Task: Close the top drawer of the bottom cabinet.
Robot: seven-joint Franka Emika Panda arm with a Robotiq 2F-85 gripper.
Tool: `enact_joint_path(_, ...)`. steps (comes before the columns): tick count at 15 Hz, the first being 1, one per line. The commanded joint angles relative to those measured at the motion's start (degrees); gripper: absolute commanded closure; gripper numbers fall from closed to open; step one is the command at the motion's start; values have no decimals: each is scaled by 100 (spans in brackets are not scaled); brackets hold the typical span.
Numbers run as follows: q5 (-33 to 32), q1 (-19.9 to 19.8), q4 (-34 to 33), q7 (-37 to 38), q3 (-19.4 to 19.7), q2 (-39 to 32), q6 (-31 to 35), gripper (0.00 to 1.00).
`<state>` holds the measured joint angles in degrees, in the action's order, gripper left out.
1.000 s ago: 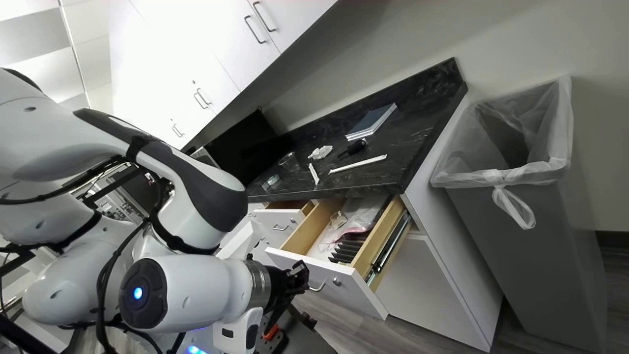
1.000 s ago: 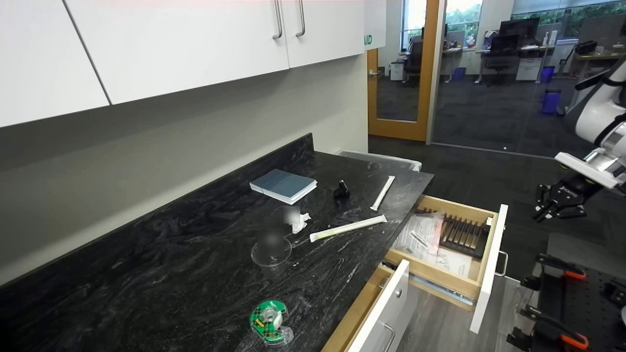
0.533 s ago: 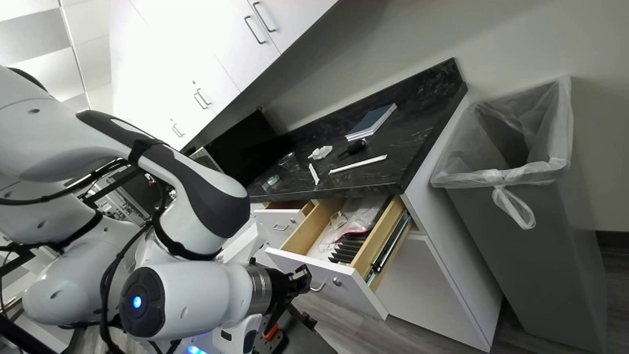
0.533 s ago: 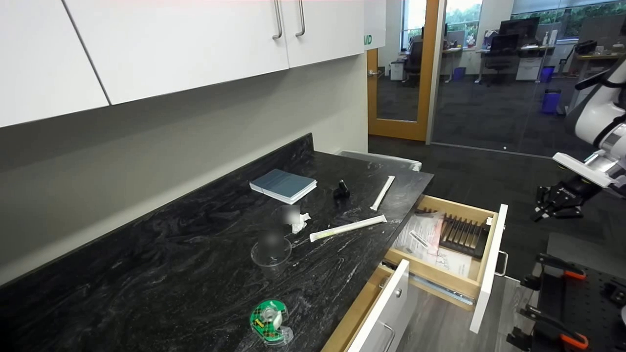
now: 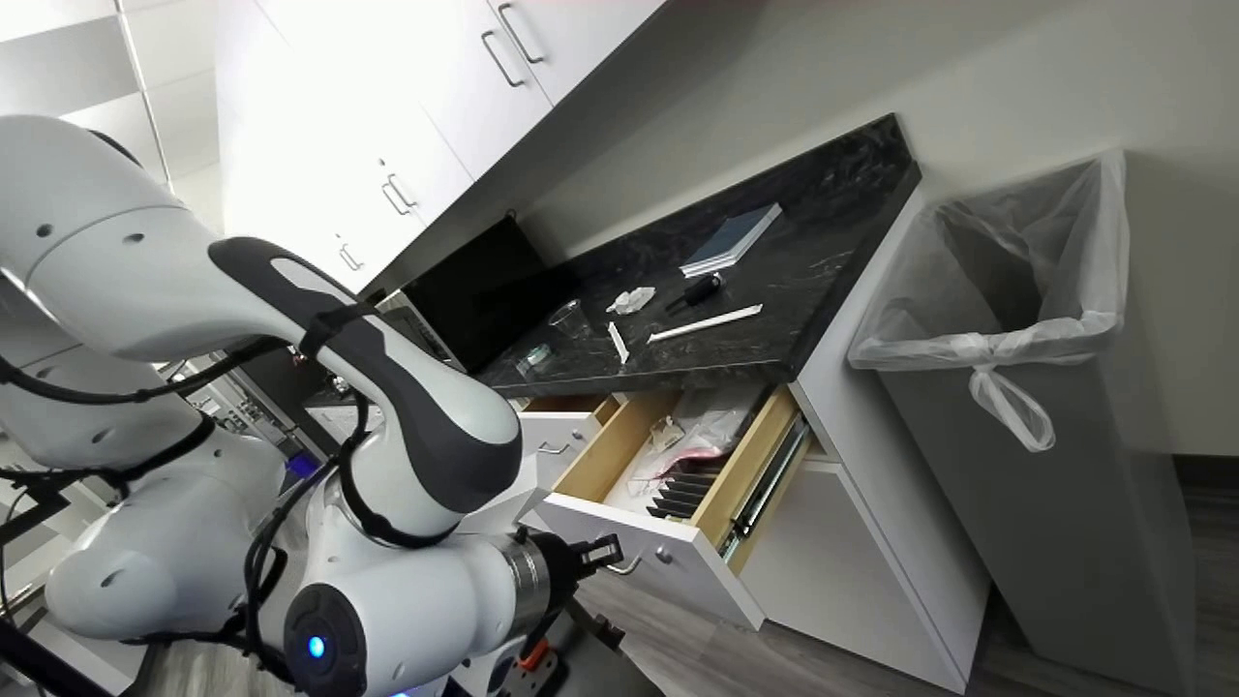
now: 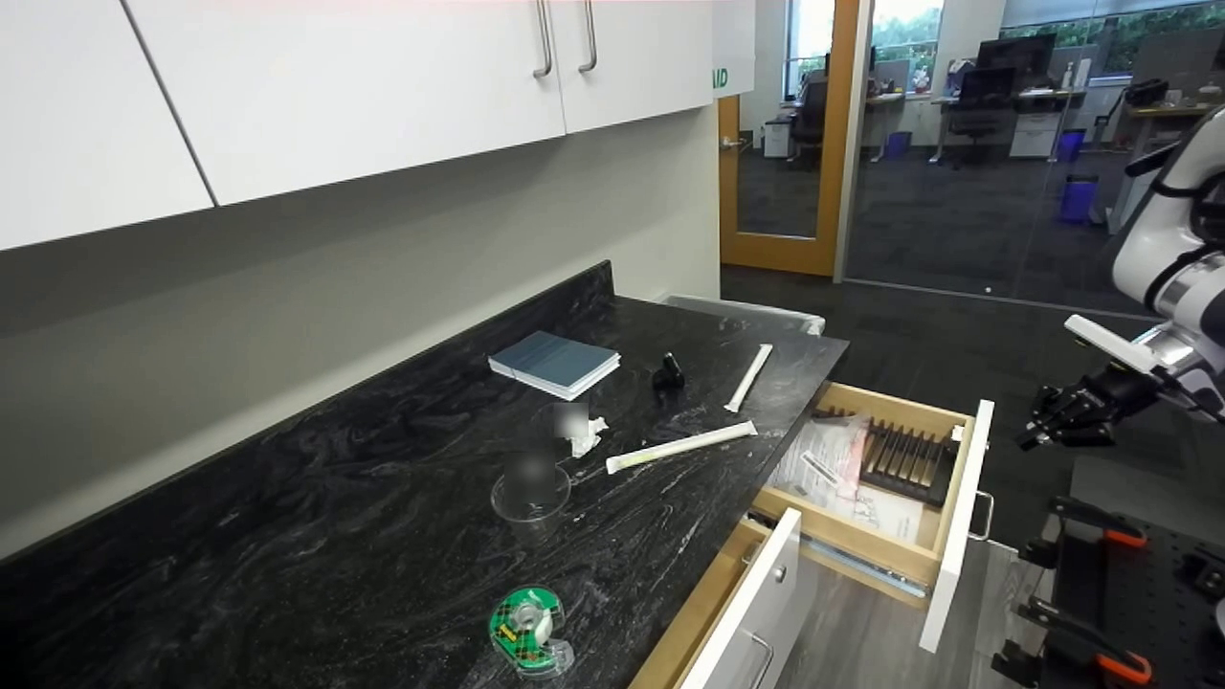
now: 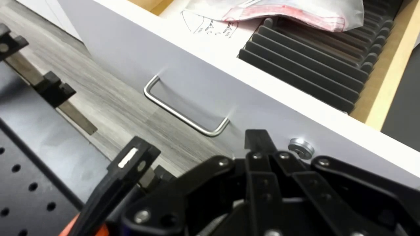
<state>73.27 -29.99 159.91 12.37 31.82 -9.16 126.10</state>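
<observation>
The top drawer stands pulled out, with its white front [image 5: 707, 586] and pale wood sides showing. It also shows in an exterior view [image 6: 960, 536] and fills much of the wrist view [image 7: 115, 49]. It holds a dark ribbed organizer, papers and a plastic bag. It belongs to the white bottom cabinet [image 5: 861, 581] under the black countertop. My gripper [image 7: 259, 139] is shut and empty, in front of the drawer front between the bar handle [image 7: 183, 116] and the round lock [image 7: 301, 148]. It also shows in both exterior views [image 5: 610, 550] [image 6: 1032, 438], apart from the front in the latter.
A neighbouring drawer [image 6: 766, 603] is also partly open. A black perforated cart surface with orange-handled clamps [image 6: 1101, 660] stands near the arm. A grey bin with a white liner [image 5: 1055, 484] stands beside the cabinet. Straws, a notebook [image 6: 555, 359] and tape lie on the countertop.
My arm has shifted forward, and my gripper has moved closer to the drawer front and slightly lower. The gripper's tilt has changed. The drawer has not moved.
</observation>
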Motion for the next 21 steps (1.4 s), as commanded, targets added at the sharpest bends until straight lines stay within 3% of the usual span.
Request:
enact_joint_path(1, 673, 115, -3, 58, -206, -414, -321, 100)
enact_joint_path(8, 1727, 411, -35, -99, -637, -1041, -445, 100)
enact_joint_path(15, 2355, 375, -151, -855, -673, -1277, -1413, 100)
enact_joint_path(21, 3080, 482, -597, -897, -919, -1972, -1998, 100)
